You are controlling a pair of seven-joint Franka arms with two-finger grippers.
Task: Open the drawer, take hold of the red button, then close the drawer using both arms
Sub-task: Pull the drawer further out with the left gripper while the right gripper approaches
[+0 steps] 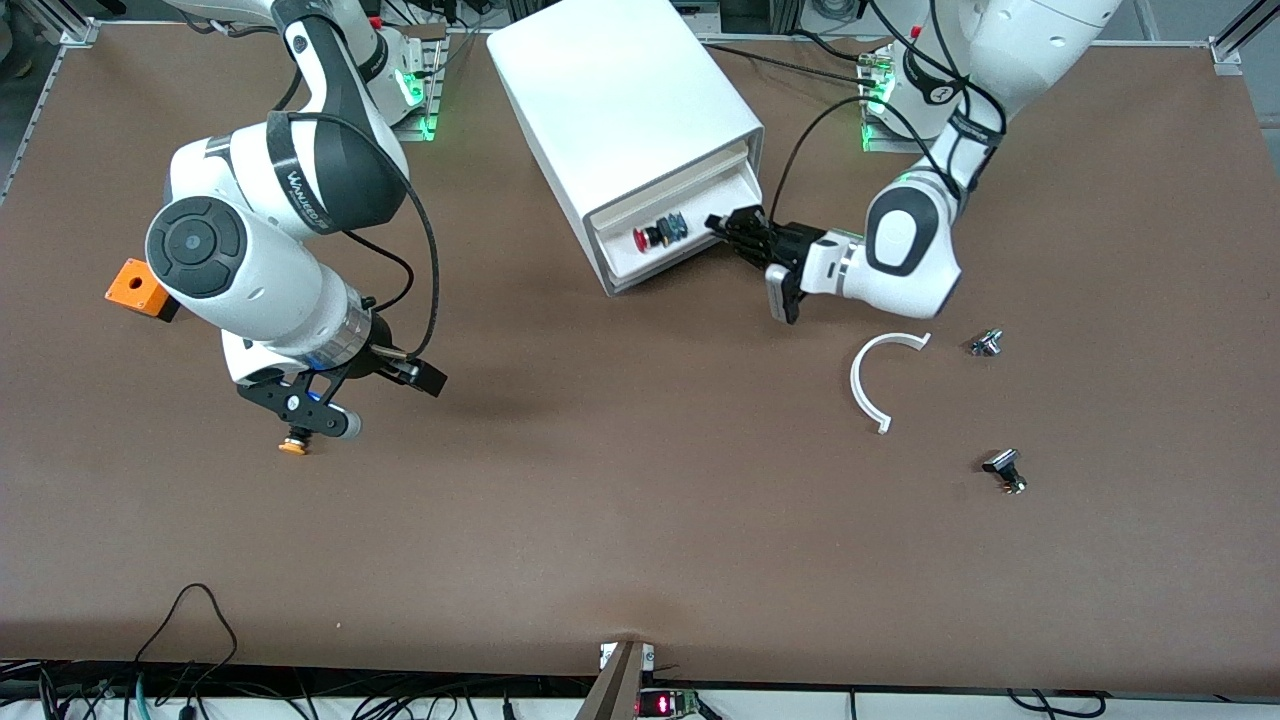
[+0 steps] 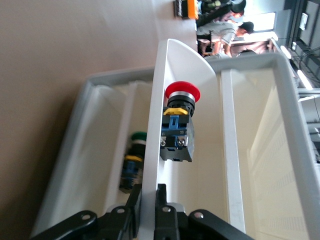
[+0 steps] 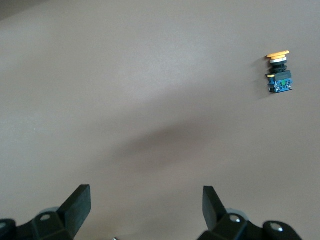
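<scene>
I have the left gripper [image 1: 722, 226] clamped on the drawer [image 1: 690, 245] front edge to pull it further open, button [image 1: 647, 239] lying inside; right gripper [image 1: 345, 385] waits spread over the table [image 1: 640, 500]

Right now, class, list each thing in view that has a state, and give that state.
drawer: pulled partly open.
red button: lying in the open drawer, not held.
left pincer: shut on the drawer's front edge.
right pincer: open, over bare table.
orange button: on the table, not held.
</scene>
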